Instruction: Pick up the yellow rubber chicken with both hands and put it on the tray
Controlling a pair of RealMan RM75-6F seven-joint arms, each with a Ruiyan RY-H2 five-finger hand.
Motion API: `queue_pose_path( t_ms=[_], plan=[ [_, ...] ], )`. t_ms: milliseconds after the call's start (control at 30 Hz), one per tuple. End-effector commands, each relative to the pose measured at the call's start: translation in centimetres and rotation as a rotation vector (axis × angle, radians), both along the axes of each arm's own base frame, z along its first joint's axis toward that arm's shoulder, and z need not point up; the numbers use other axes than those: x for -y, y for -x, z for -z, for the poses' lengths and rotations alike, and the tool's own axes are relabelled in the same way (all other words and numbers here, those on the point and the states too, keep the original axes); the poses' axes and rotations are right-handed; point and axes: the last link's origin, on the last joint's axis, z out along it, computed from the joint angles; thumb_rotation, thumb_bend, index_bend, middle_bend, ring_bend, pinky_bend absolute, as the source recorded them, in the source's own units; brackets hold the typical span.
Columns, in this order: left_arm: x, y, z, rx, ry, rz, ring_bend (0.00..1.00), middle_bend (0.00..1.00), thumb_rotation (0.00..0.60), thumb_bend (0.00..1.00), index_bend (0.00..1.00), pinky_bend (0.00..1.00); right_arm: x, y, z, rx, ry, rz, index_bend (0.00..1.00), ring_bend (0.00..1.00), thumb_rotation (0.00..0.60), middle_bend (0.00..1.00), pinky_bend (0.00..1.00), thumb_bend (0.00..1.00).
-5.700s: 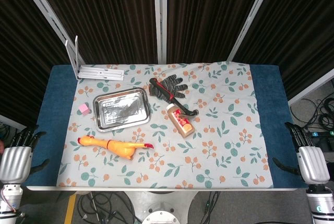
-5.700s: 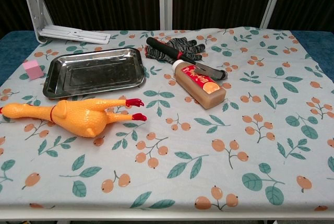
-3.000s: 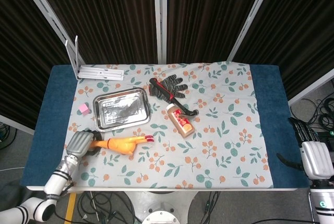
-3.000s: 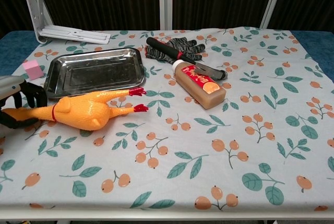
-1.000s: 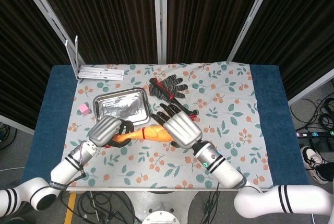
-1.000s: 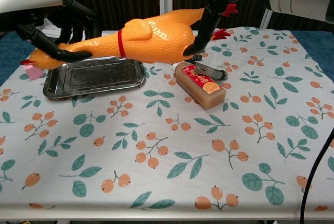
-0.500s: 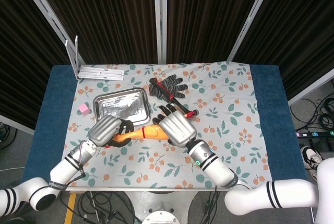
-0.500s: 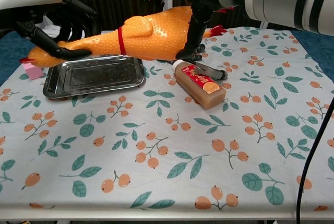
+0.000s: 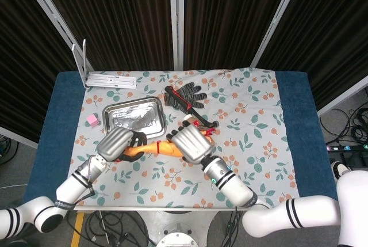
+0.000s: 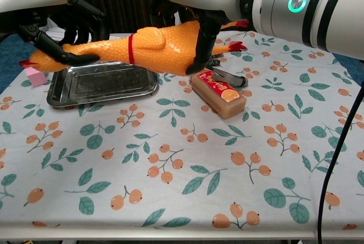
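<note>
Fingers (image 10: pixel 42 42) of our left hand (image 10: pixel 57 22) wrap the chicken (image 10: pixel 142 48) at its neck; our right hand (image 10: pixel 196 13) clasps the body near the legs. We hold it in the air, over the near right edge of the tray (image 10: pixel 57 97). It looks light, soft and bendy, so supporting both ends should keep it level.

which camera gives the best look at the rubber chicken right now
The chest view: the rubber chicken shows side-on, nearly whole, held above the tray. In the head view both robot hands cover most of it, leaving only a short orange stretch.
</note>
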Motion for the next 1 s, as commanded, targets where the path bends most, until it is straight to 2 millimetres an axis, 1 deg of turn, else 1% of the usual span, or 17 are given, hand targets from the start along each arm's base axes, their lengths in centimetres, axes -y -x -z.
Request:
queue_pose_path(
  t_ms=[33,100,167,200,233,267,300,333,367,400,433,467,500,533,600,800,1000],
  plan=[
    [0.0,0.0,0.1,0.001,0.0,0.001,0.66,0.77,0.6,0.63,0.74,0.73,-0.1,0.2,0.1,-0.003,-0.009,0.004,1.0,0.73,0.6,0.98,0.35,0.73],
    [0.0,0.0,0.1,0.0,0.0,0.002,0.66,0.77,0.6,0.63,0.74,0.73,-0.1,0.2,0.0,0.001,-0.009,0.006,1.0,0.73,0.6,0.98,0.35,0.75],
    [0.1,0.0,0.2,0.0,0.0,0.003,0.66,0.77,0.6,0.63,0.74,0.73,0.0,0.2,0.0,0.02,-0.008,0.01,1.0,0.73,0.6,0.98,0.36,0.73],
    [0.1,0.0,0.2,-0.001,-0.001,0.004,0.66,0.77,0.6,0.63,0.74,0.73,0.0,0.2,-0.1,0.035,-0.009,0.012,0.98,0.71,0.6,0.96,0.35,0.67],
    [0.1,0.0,0.2,-0.002,-0.003,0.005,0.66,0.77,0.6,0.63,0.74,0.73,0.0,0.3,-0.2,0.04,-0.012,0.015,0.92,0.66,0.6,0.92,0.34,0.55],
    [0.1,0.0,0.1,-0.003,-0.005,0.005,0.66,0.77,0.6,0.63,0.74,0.73,0.0,0.4,-0.3,0.039,-0.014,0.016,0.86,0.62,0.6,0.87,0.32,0.48],
    [0.1,0.0,0.1,-0.005,-0.008,0.005,0.66,0.77,0.6,0.63,0.74,0.73,0.1,0.5,-0.5,0.035,-0.011,0.018,0.76,0.56,0.6,0.8,0.3,0.37],
    [0.1,0.1,0.1,-0.005,-0.009,0.005,0.66,0.77,0.6,0.63,0.74,0.73,0.1,0.6,-0.6,0.032,-0.01,0.018,0.62,0.48,0.6,0.69,0.28,0.25],
    [0.1,0.1,0.1,-0.005,-0.01,0.004,0.66,0.77,0.6,0.63,0.74,0.73,0.2,0.6,-0.7,0.029,-0.007,0.02,0.52,0.42,0.6,0.61,0.27,0.17],
    [0.2,0.1,0.1,-0.006,-0.011,0.004,0.66,0.77,0.6,0.63,0.74,0.73,0.2,0.7,-0.8,0.028,-0.003,0.02,0.36,0.35,0.6,0.49,0.25,0.07],
    [0.2,0.1,0.1,-0.006,-0.011,0.003,0.66,0.77,0.6,0.63,0.74,0.73,0.2,0.7,-0.8,0.028,-0.001,0.021,0.23,0.29,0.6,0.39,0.24,0.02],
    [0.2,0.1,0.1,-0.007,-0.011,0.002,0.66,0.77,0.6,0.63,0.74,0.73,0.2,0.7,-0.9,0.027,-0.002,0.023,0.14,0.26,0.6,0.32,0.23,0.0],
    [0.2,0.2,0.1,-0.008,-0.011,0.001,0.66,0.77,0.6,0.63,0.74,0.73,0.2,0.7,-0.9,0.027,-0.005,0.026,0.07,0.23,0.6,0.26,0.23,0.0],
    [0.2,0.2,0.1,-0.009,-0.011,0.001,0.66,0.77,0.6,0.63,0.74,0.73,0.2,0.7,-1.0,0.024,-0.009,0.029,0.02,0.21,0.6,0.21,0.23,0.0],
    [0.1,0.2,0.0,-0.007,-0.012,0.0,0.66,0.77,0.6,0.63,0.74,0.73,0.2,0.7,-1.1,0.014,-0.001,0.029,0.0,0.19,0.6,0.17,0.22,0.0],
    [0.2,0.2,0.0,-0.009,-0.014,-0.001,0.66,0.77,0.6,0.63,0.74,0.73,0.2,0.8,-1.3,-0.006,0.003,0.036,0.0,0.13,0.6,0.12,0.21,0.0],
    [0.2,0.1,0.0,-0.015,-0.014,0.001,0.66,0.77,0.6,0.63,0.74,0.73,0.4,0.6,-1.3,-0.001,0.006,0.037,0.0,0.13,0.6,0.16,0.21,0.0]
  ],
)
